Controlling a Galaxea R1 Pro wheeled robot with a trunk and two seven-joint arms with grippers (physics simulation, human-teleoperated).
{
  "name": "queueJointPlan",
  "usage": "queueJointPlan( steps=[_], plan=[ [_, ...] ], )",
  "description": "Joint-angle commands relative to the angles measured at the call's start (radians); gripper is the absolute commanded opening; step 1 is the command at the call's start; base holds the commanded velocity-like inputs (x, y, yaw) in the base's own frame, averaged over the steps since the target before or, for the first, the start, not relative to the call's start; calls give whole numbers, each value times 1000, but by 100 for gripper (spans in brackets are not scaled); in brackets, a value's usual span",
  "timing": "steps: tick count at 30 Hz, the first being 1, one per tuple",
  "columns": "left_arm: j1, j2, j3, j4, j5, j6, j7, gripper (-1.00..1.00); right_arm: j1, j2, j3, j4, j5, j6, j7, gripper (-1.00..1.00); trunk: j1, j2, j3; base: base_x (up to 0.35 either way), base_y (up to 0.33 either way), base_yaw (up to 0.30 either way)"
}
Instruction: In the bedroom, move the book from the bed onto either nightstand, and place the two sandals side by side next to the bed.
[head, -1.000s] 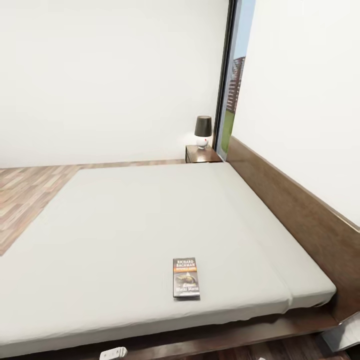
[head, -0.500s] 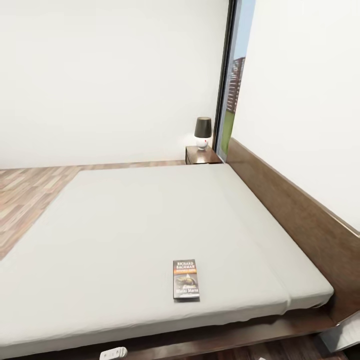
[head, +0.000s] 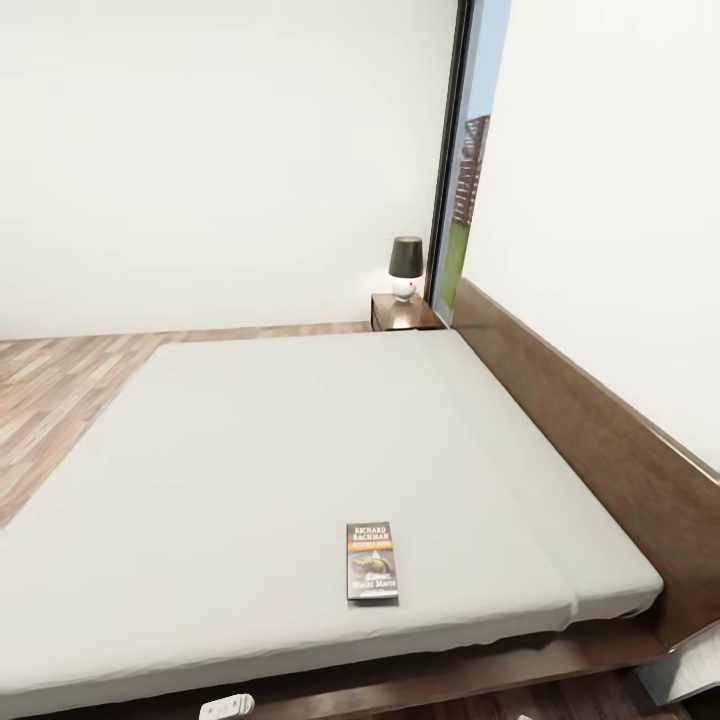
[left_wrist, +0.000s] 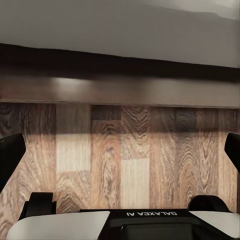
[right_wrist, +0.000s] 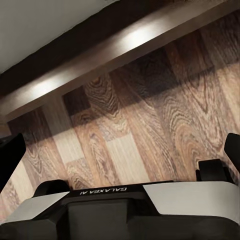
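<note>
Left gripper (left_wrist: 120, 150): jaws spread wide, the dark fingertips (left_wrist: 11, 155) standing at opposite edges of the left wrist view, nothing held or touched; between and beyond the jaws lies bare wood-plank floor (left_wrist: 125, 165), and past that the dark wooden frame of the bed (left_wrist: 120, 90) with the off-white mattress edge above it. Right gripper (right_wrist: 120, 152): jaws likewise released and far apart, empty, in contact with nothing; plank floor between them, the bed frame running slantwise beyond. Book (head: 372, 560): lying flat, cover up, on the mattress near the bed's near edge, well apart from both sets of jaws, white author lettering and orange band legible in the head view. Nightstand (head: 403, 311): dark brown, at the far corner of the bed beside the headboard, far beyond the book. Lamp (head: 405, 266): dark shade, white base, standing on the nightstand next to the black-framed window (head: 462, 160).
</note>
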Motion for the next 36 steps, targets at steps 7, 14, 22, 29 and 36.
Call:
queueJointPlan(
  steps=[7, 14, 22, 29, 36],
  plan=[
    [-1, 0, 1, 2, 10, 0, -7, 100, 0, 0, -5, 2, 3, -3, 4, 100, -27, 49, 21, 0, 0, 0],
    [-1, 0, 1, 2, 10, 0, -7, 100, 0, 0, -5, 2, 3, -3, 4, 100, -54, 98, 43, 0, 0, 0],
    [-1, 0, 2, 2, 10, 0, -7, 100, 0, 0, -6, 2, 3, -3, 4, 100, -84, 154, 68, 0, 0, 0],
    [-1, 0, 2, 2, 10, 0, -7, 100, 0, 0, -6, 1, 3, -3, 4, 100, -111, 203, 90, 0, 0, 0],
    [-1, 0, 2, 2, 10, 0, -7, 100, 0, 0, -6, 1, 3, -3, 4, 100, -138, 252, 112, 0, 0, 0]
  ],
)
